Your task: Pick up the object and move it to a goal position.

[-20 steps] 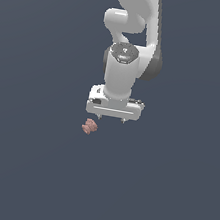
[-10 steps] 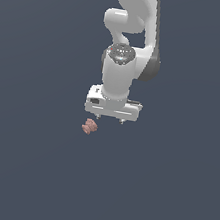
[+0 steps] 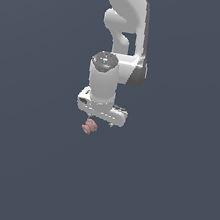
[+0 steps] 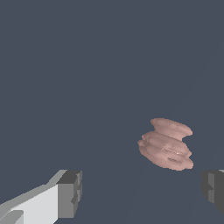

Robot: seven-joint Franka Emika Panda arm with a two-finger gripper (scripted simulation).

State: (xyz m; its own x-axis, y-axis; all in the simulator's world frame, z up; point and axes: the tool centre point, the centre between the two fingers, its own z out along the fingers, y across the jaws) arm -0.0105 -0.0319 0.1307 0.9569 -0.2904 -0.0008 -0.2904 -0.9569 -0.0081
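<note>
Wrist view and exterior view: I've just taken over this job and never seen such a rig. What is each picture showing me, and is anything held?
The exterior view looks from off the machine at a white jointed robot arm over a plain dark grey surface. At its lower tip is the end effector, the part that grasps. Just below it lies a small lumpy pinkish-brown blob, the thing to be picked up. The wrist view comes from a camera on the arm itself, looking down past the two grey fingertips. They stand wide apart, so the end effector is open, and the blob sits ahead of them, nearer one finger and untouched. Nothing is held.
</note>
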